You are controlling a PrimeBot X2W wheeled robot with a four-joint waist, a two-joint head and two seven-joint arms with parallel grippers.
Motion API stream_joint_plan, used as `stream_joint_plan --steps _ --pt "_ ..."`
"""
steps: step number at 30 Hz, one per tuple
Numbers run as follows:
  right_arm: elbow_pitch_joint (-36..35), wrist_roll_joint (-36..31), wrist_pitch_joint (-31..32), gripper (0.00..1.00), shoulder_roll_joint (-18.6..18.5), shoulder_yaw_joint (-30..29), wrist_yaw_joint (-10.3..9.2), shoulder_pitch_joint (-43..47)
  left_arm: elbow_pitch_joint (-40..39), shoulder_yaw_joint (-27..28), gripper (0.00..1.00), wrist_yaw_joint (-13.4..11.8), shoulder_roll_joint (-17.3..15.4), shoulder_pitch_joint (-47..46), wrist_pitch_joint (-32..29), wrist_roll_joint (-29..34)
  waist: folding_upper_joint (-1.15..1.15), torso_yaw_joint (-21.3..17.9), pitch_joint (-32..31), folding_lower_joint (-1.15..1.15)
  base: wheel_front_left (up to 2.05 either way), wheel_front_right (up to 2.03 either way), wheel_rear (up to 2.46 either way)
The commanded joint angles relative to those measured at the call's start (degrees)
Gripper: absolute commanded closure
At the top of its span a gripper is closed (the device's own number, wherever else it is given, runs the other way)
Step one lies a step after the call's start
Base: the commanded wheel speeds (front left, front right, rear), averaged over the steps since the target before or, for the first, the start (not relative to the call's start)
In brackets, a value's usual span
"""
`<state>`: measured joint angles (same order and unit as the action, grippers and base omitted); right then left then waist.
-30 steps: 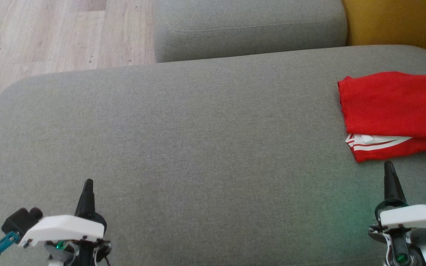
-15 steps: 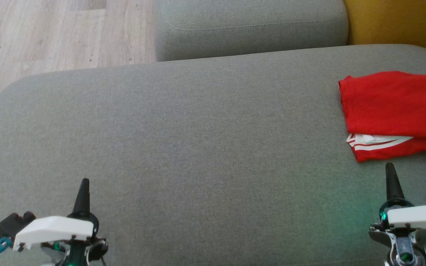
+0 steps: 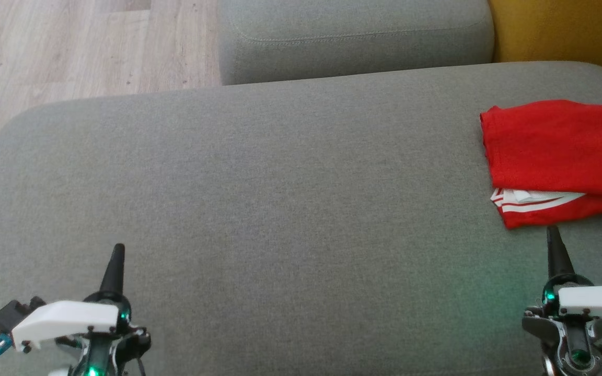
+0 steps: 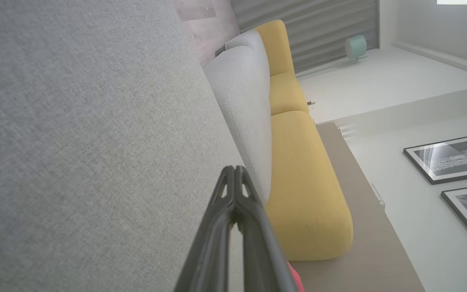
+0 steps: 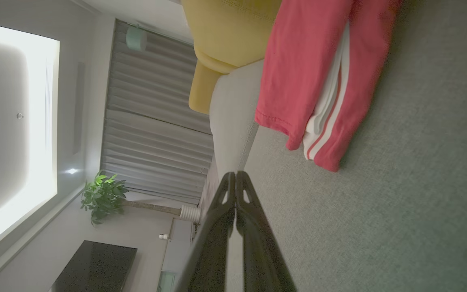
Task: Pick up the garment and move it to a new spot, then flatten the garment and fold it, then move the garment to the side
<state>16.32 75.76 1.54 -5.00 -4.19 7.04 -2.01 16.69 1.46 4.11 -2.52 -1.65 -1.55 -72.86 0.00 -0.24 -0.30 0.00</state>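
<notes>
Folded red garment [image 3: 559,156]: right end of the sofa [image 3: 280,209], unmoved. My left gripper [image 3: 115,258]: fingers pressed together, empty, shifted slightly. My right gripper [image 3: 553,241]: likewise, just short of the garment. Task seemingly finished, though the garment's right edge is cropped.

Head camera looks steeply down on the grey sofa seat [image 3: 280,183]. Both wrist cameras sit rolled sideways, low and close, sighting along the left fingers [image 4: 213,227] and right fingers [image 5: 213,235] across that seat. Past the right fingers lies the red garment [image 5: 298,73], shared with the head view.
</notes>
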Motion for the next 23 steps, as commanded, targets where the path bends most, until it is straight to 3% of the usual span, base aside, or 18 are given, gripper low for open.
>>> stream_joint_plan --steps 1,23 --pt "-2.1 1.4 0.5 1.0 0.0 0.5 0.36 -3.0 -2.1 2.2 1.0 0.8 -0.3 -3.3 -0.4 -1.5 0.0 0.0 0.0 0.0 0.0 0.0 0.0" --pt "-2.3 13.7 4.1 1.0 1.7 -1.8 0.43 -4.0 -2.5 4.6 1.0 2.9 -0.4 -4.3 -4.1 -16.1 0.0 0.2 0.4 0.0 0.0 0.0 0.0"
